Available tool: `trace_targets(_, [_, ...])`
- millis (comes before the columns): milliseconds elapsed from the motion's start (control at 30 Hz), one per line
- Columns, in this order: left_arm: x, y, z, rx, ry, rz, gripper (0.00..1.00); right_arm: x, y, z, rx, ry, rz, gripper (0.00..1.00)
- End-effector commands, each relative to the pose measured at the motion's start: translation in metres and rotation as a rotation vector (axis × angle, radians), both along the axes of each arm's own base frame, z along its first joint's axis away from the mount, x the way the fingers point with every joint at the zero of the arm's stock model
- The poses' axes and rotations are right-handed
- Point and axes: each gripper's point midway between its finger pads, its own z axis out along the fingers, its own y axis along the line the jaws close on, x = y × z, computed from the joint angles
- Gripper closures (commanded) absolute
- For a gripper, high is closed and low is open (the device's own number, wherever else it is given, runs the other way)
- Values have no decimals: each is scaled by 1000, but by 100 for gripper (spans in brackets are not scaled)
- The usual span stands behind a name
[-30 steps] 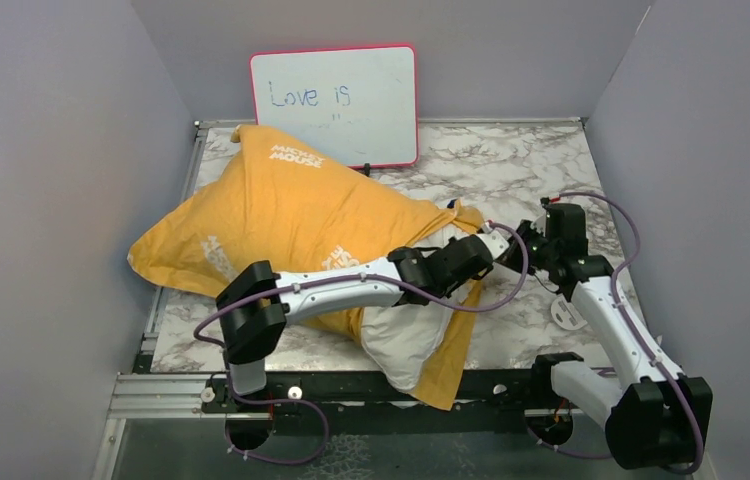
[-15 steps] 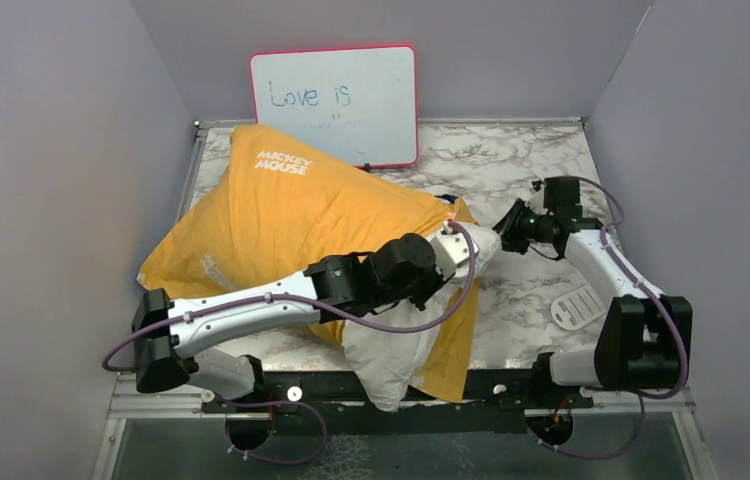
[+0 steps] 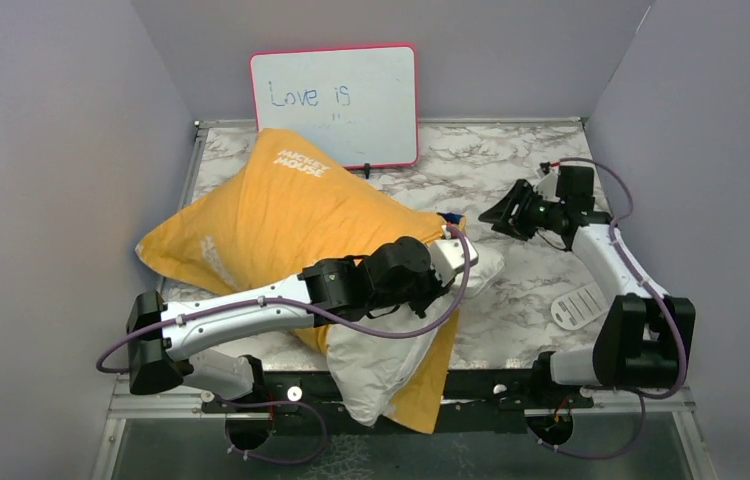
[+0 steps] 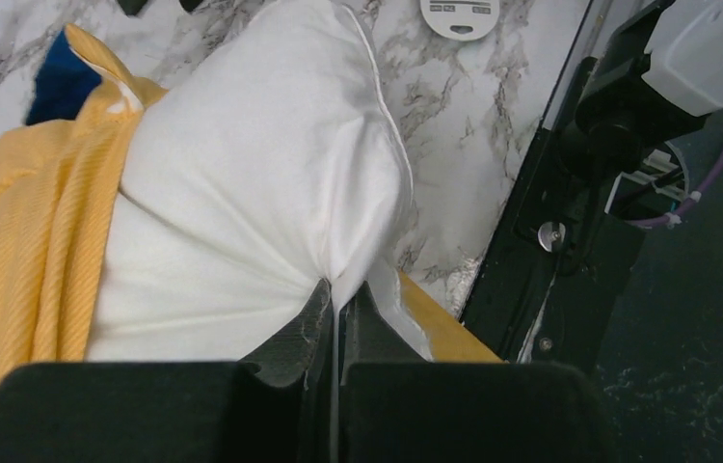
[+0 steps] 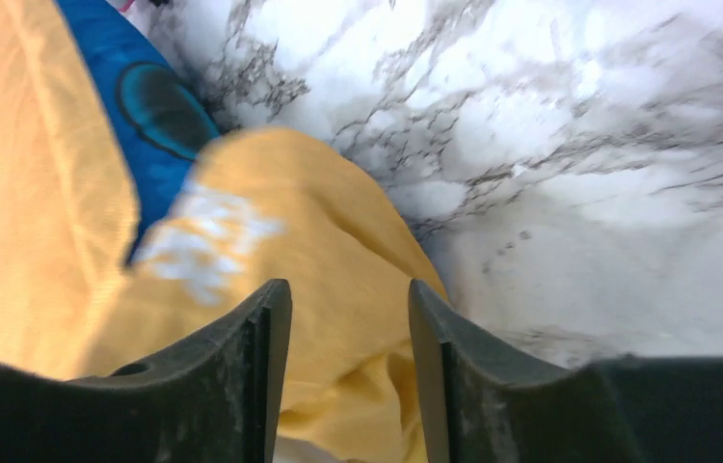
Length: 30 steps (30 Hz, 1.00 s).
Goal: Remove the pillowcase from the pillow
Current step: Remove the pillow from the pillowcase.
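White pillow [image 4: 242,174] pinched by clenched left tool [image 4: 338,289], bottom centre; right tool [image 5: 348,289] gapes empty; unheld pillowcase [image 3: 281,215] may drag along; thin pinch may slip.

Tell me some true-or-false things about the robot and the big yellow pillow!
1. The left fingers pinch the white pillow. True.
2. The right fingers grip the pillowcase. False: they are open and hold nothing.
3. The pillow is completely inside the pillowcase. False: its white end sticks out at the near side.
4. The whiteboard says "Love is". True.
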Motion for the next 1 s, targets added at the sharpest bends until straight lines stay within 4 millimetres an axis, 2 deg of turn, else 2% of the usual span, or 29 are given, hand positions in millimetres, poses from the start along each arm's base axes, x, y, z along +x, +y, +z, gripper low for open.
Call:
trace_targets(0, [-5, -16, 26, -118, 1, -24, 100, 2, -26, 44, -128, -161, -107, 37])
trace_targets(100, [-9, -15, 26, -129, 8, -45, 100, -14, -14, 58, -79, -245, -55, 26])
trace_targets(200, [-11, -12, 25, -139, 15, -58, 100, -35, 16, 79, 63, -324, 135, 22])
trace_targets(267, [-13, -10, 25, -140, 19, -60, 100, -51, 30, 83, 152, -315, 230, 22])
trace_targets(500, [-14, -8, 36, -181, 18, -60, 100, -76, 37, 62, 191, -235, 303, 21])
trace_targets(600, [-16, -9, 38, -189, 19, -71, 100, -84, 47, 58, 260, -220, 345, 23])
trace_targets(733, [-17, -11, 38, -189, 22, -76, 100, -87, 68, 58, 270, -184, 429, 36])
trace_targets(767, [-16, -11, 38, -191, 21, -77, 100, -84, 73, 55, 251, -168, 433, 43])
trace_targets(833, [-16, -12, 41, -196, 19, -77, 100, -73, 73, 47, 229, -142, 391, 71])
trace_targets(867, [-19, -12, 43, -201, 25, -94, 100, -64, 71, 46, 212, -151, 356, 81])
trace_targets(967, [-24, -12, 47, -215, 40, -111, 100, -35, 65, 50, 170, -177, 257, 88])
